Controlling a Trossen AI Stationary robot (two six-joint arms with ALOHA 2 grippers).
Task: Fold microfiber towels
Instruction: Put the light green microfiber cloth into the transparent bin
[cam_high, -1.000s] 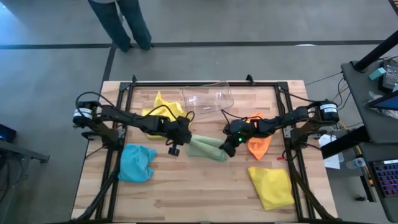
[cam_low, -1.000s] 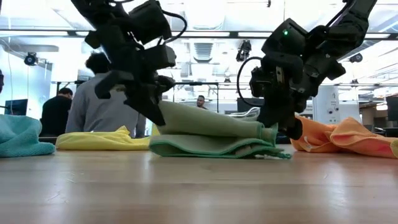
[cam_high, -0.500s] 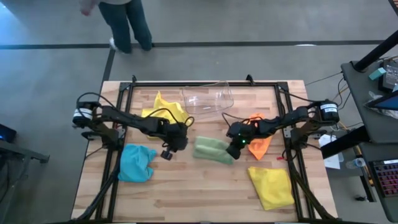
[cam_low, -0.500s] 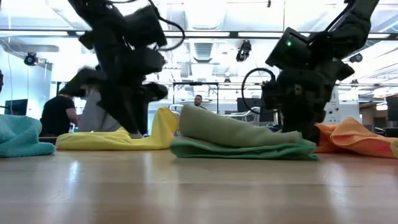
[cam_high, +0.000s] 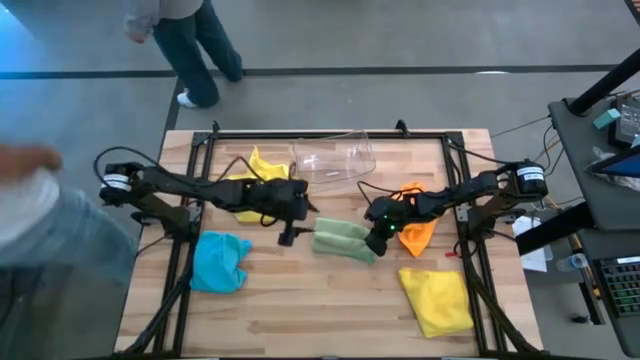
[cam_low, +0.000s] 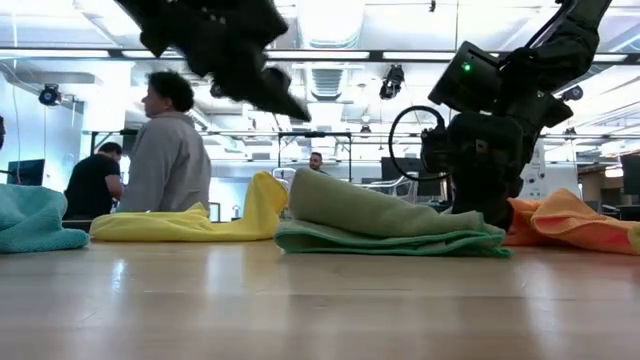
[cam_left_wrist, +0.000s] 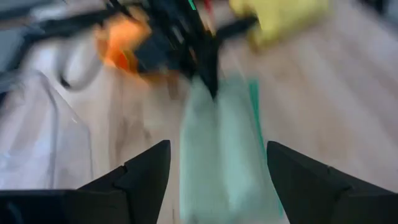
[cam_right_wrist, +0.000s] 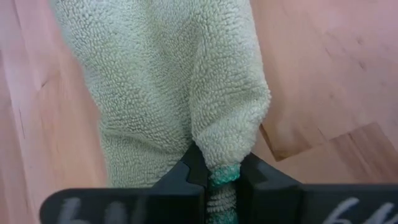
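Note:
The pale green towel (cam_high: 343, 240) lies folded in layers near the table's middle, its lower layer flat on the wood (cam_low: 390, 243). My right gripper (cam_high: 378, 237) is shut on its right end. My left gripper (cam_high: 305, 210) hangs open in the air above and just left of the towel's left end (cam_low: 290, 105), touching nothing. In the left wrist view its two fingers stand wide apart, with the towel (cam_left_wrist: 221, 162) beyond them. A yellow towel (cam_high: 262, 170), a light blue towel (cam_high: 220, 260), an orange towel (cam_high: 415, 228) and a second yellow towel (cam_high: 437, 298) lie around. My right gripper pinches the green towel's right end between its two fingers, on a bunched fold with the darker green hem (cam_right_wrist: 222, 177) showing between the pads. The fingers slant down from the table's right side. The towel (cam_right_wrist: 168, 81) lies slack on the table, stretching away from the fingers.
A clear plastic bin (cam_high: 335, 158) lies at the table's far edge, behind the green towel. A blurred person (cam_high: 30, 210) stands at the table's left side. Another person (cam_high: 190, 40) walks beyond the far edge. Bare wood lies along the near edge.
My left gripper has opened, let go of the green towel's left end, risen well clear and tipped closer to level. The towel's upper layer has settled onto the lower one, and the whole towel now lies a little farther right. My right gripper stays shut on it.

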